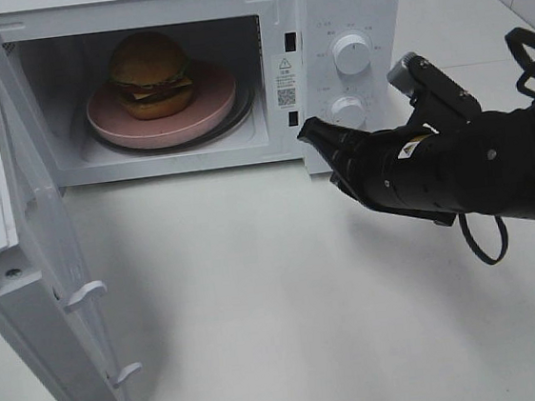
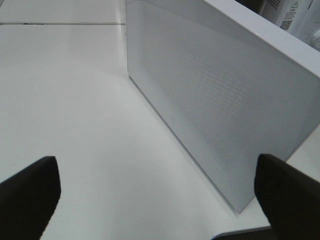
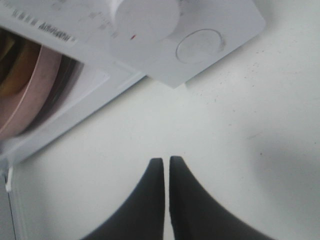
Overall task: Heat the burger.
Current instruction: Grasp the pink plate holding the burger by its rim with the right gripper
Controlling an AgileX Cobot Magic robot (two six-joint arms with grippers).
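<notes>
The left gripper point(image 2: 157, 200) gapes wide before a white meshed panel point(image 2: 215, 90), probably the microwave door; white table point(image 2: 75, 100) beside it.

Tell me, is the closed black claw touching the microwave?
Apart. The right wrist view shows bare table between the microwave and the shut right gripper.

Mock kitchen setup: white microwave point(image 1: 363, 18) on a plain white table point(image 1: 307, 302)

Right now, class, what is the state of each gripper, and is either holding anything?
Left gripper: open, holding nothing.
Right gripper: closed, holding nothing.
</notes>
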